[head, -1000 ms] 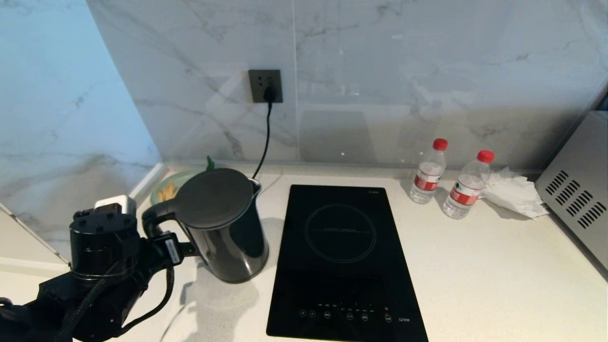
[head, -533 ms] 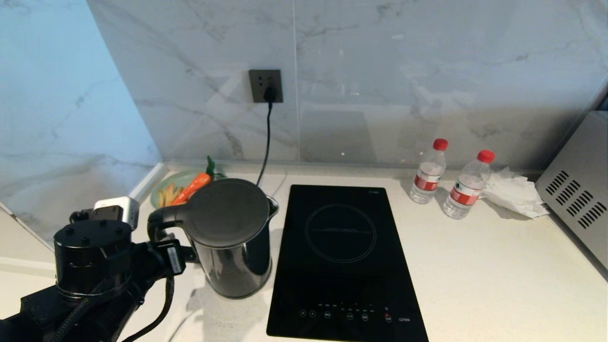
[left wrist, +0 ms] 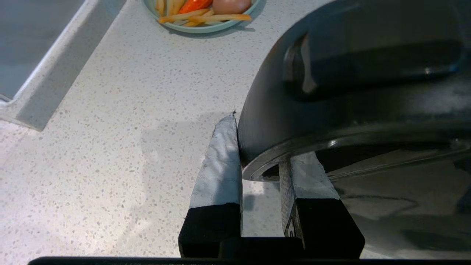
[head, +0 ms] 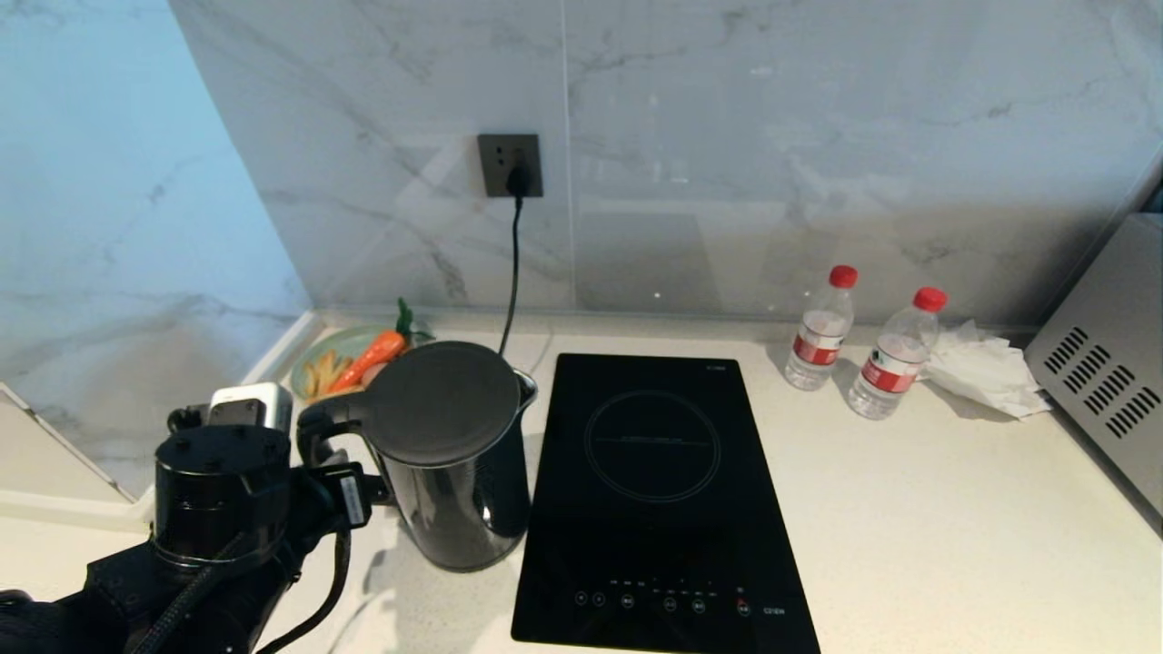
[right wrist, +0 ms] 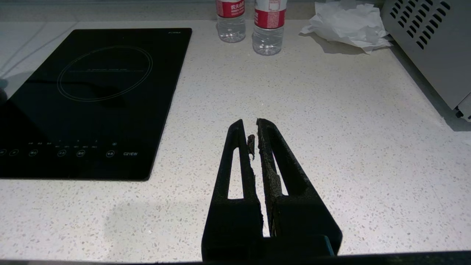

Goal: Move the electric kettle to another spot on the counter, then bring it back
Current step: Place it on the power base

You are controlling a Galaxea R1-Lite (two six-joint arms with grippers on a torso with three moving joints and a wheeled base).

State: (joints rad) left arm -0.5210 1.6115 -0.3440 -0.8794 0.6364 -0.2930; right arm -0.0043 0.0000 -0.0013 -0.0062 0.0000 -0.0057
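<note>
Marble-walled kitchen, speckled table [head: 909,509]. Electric kettle [head: 450,454] near the table's left end, just beside the hob [head: 654,500]. Left gripper [left wrist: 257,173] fingers clenched on its handle. Likely heavy, stiff, glossy-slippery; handle best. Right gripper [right wrist: 254,134] fingers closed, empty.

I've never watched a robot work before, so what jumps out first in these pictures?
The tall glossy black electric kettle stands out, at the left edge of the black induction hob, its handle clamped in the robot's left hand. Behind it sits a green plate with a carrot and fries. Two red-capped water bottles stand at the far right of the counter.
</note>
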